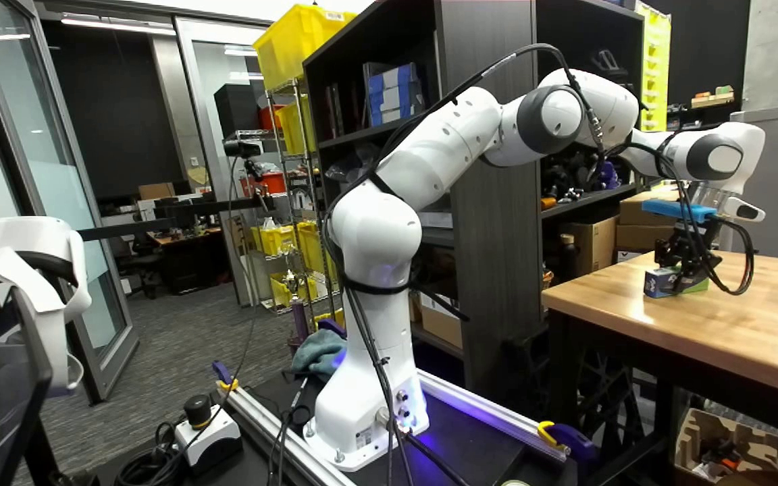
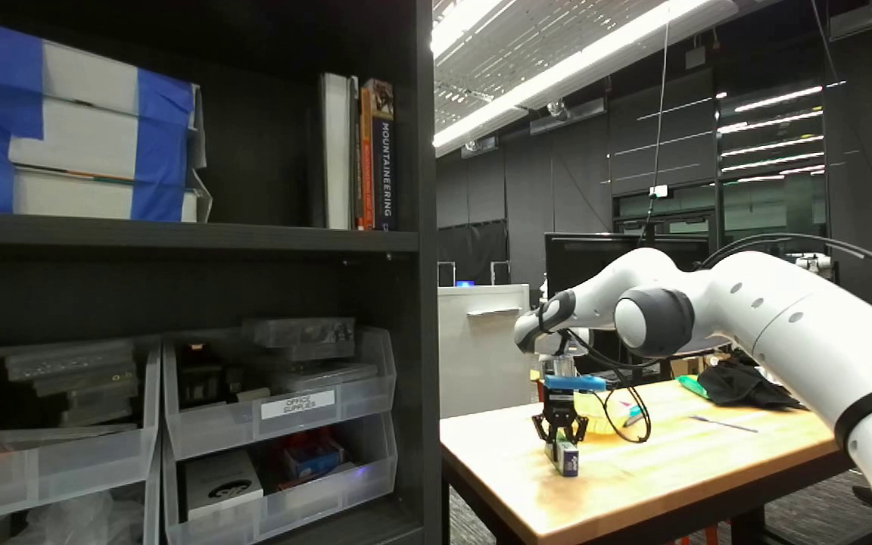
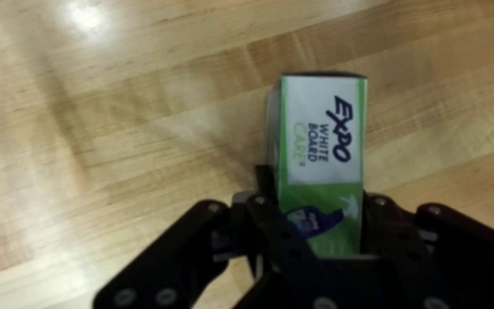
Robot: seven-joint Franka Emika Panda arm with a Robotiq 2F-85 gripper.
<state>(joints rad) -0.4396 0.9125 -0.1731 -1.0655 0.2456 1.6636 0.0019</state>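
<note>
The gripper point(image 3: 319, 197) has its jaws clamped on both sides of the Expo box point(image 3: 324, 128), where even, moderate pressure and a level hold should keep it from denting or tilting. The box appears to rest on the tabletop point(image 2: 496, 463), inward from its closest corner and edges; farther from that corner stands a yellow basket point(image 2: 597, 415), worth keeping clear of.
</note>
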